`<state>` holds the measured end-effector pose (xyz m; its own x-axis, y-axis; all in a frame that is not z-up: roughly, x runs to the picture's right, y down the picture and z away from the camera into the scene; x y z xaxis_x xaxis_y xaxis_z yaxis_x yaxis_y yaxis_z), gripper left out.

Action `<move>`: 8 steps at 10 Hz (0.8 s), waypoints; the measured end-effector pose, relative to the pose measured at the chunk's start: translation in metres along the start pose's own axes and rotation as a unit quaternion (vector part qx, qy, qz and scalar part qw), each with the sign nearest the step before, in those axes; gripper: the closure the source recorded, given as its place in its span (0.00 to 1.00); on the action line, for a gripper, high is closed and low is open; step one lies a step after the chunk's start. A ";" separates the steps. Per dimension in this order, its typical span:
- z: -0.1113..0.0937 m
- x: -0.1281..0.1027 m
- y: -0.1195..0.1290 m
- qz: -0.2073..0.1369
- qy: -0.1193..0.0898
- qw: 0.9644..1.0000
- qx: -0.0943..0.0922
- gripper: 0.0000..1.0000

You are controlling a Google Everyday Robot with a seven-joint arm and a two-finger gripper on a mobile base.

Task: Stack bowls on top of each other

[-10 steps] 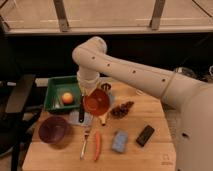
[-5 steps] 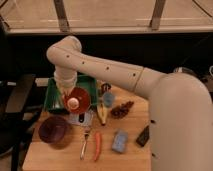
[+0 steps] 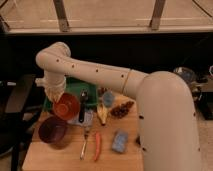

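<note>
I have swung left: my gripper (image 3: 56, 95) now hangs at the table's (image 3: 65, 157) left side, carrying the orange-red bowl (image 3: 66, 106) by its far rim. It sits just far-right of the purple bowl (image 3: 52, 131), nearly above it. The table edge is close on the left; cutlery (image 3: 83, 105) crowds the right.
</note>
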<state>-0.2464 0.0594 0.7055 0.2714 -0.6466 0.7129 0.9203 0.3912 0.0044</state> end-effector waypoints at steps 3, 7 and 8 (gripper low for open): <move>0.019 -0.019 -0.005 -0.011 -0.027 1.000 -0.002 1.00; 0.037 -0.043 -0.014 -0.033 -0.052 0.998 -0.007 0.96; 0.040 -0.045 -0.011 -0.034 -0.058 0.998 -0.009 0.87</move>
<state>-0.2799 0.1100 0.7015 0.1741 -0.5913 0.7874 0.9407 0.3363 0.0446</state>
